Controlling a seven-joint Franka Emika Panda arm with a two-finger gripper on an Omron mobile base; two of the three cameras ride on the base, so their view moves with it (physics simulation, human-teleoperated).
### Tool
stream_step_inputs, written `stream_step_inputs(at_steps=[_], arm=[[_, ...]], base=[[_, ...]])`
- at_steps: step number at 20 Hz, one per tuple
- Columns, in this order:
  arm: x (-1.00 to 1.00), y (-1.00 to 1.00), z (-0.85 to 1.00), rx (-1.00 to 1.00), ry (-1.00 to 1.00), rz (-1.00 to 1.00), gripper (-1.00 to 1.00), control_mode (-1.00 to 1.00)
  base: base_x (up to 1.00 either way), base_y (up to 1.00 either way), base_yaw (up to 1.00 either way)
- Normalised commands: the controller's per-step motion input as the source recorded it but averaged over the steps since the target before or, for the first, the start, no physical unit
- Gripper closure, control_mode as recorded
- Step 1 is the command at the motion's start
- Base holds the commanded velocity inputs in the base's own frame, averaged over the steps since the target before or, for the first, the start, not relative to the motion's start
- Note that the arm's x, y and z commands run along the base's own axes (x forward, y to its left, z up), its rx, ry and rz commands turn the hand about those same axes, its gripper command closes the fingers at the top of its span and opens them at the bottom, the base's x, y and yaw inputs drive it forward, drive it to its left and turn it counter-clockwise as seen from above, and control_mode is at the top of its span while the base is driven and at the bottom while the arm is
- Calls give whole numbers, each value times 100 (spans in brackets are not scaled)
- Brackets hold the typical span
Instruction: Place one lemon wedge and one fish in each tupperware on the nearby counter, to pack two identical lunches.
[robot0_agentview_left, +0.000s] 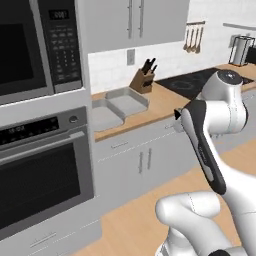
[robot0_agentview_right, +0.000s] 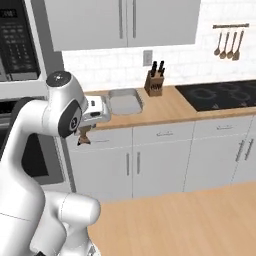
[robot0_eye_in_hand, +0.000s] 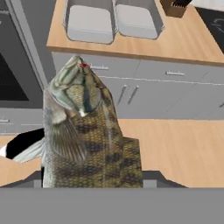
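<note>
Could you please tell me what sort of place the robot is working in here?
A rendered home kitchen, it seems: a built-in oven under a microwave, a black stovetop set in a wood counter, and a knife block against the tiled wall.

My left base camera sat behind my arm's left side and looked forward and down across the counter (robot0_agentview_left: 160, 107) toward the knife block (robot0_agentview_left: 143, 80). My right base camera looked from behind on the other side at the same counter (robot0_agentview_right: 170, 107), squarer on and from farther back. Both shared one tupperware (robot0_agentview_left: 120, 105) (robot0_agentview_right: 125, 101) and the stovetop (robot0_agentview_right: 220, 95). My hand camera looked down from above the floor at the tupperware (robot0_eye_in_hand: 113, 19), very near the fish (robot0_eye_in_hand: 83, 131).
</note>
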Motion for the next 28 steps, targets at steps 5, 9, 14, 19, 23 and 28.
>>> stream_step_inputs(at_steps=[5, 9, 14, 19, 23, 28], arm=[[0, 0, 0, 0, 0, 0, 100, 100], [0, 0, 0, 0, 0, 0, 100, 100], [0, 0, 0, 0, 0, 0, 100, 100], [0, 0, 0, 0, 0, 0, 100, 100], [10, 0, -16, 0, 0, 2, 100, -100], [16, -5, -69, 0, 0, 2, 100, -100]], base=[[100, -17, 41], [100, -69, 28], [100, -74, 19], [100, -5, 18], [61, 0, 11], [0, 0, 0]])
